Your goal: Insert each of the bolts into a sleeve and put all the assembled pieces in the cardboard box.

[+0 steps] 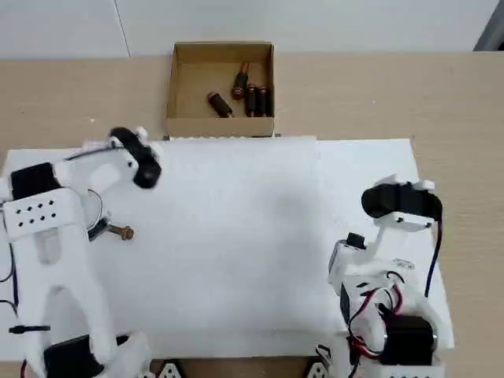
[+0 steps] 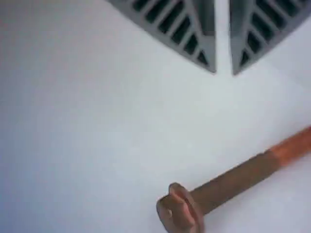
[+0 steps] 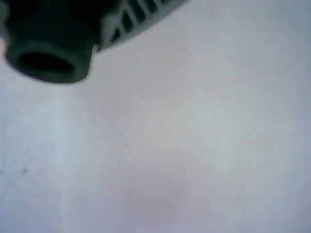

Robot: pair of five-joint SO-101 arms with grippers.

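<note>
Left end effector, narrowly spread, poised by copper flanged bolt; right end effector pinches black tubular sleeve, seemingly awaiting insertion.

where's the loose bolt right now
High view: the bolt lies on the white sheet at the left side, beside the left arm; the left wrist view shows it just off the left gripper, untouched.
</note>
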